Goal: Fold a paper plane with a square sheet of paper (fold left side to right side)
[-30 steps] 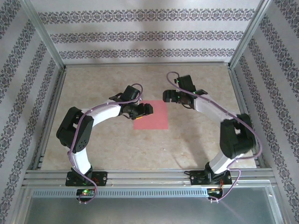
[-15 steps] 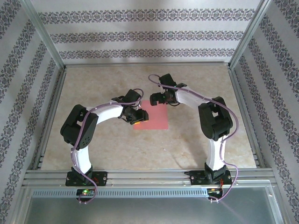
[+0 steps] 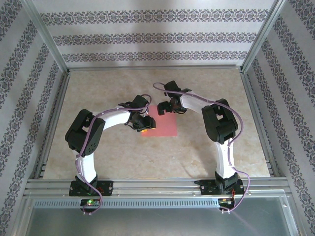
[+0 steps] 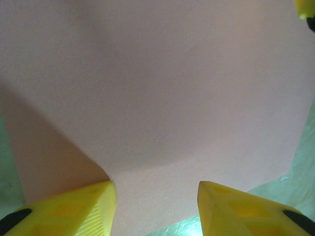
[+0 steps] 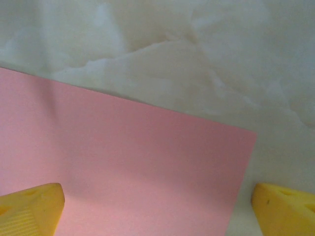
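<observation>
- Jaws of the left gripper (image 4: 156, 204) stand partly apart, grasping nothing, low over the left edge of the square sheet of paper (image 3: 166, 126).
- Right gripper (image 5: 157, 201) gapes wide and empty above the sheet's far edge.
- Sheet lies flat and unfolded on the table (image 3: 123, 157).
- Likely step: seizing the left edge. Next comes pinching it and carrying it rightward.

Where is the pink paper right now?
In the overhead view the square sheet of paper lies centrally on the table, left end effector at its left edge, right end effector at its far edge.
</observation>
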Motion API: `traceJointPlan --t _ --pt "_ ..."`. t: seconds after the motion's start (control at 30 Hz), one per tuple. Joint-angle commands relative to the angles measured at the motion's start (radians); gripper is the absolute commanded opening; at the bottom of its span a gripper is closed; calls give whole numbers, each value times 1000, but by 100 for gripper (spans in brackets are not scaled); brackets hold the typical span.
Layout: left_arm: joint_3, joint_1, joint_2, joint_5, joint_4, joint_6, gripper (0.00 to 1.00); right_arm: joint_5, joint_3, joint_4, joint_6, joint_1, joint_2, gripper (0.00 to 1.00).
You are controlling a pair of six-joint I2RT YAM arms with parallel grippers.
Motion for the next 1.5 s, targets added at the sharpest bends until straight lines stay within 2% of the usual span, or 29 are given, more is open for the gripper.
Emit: traceJointPlan --t 0.0,0.5,0.67,1.17,1.47 --pt "-5 3 42 -19 -15 11 48 2 21 -46 -18 21 27 98" --pt "-22 4 38 14 42 -22 47 -72 -14 -62 2 87 -7 96" --pt "-25 4 28 23 63 -31 47 -103 -25 -67 11 96 -30 91" --pt "-36 4 -1 33 99 -29 48 -228 -44 -59 60 71 -43 51" --pt "-55 6 -66 -5 146 -16 59 -275 -75 -62 39 20 -79 28"
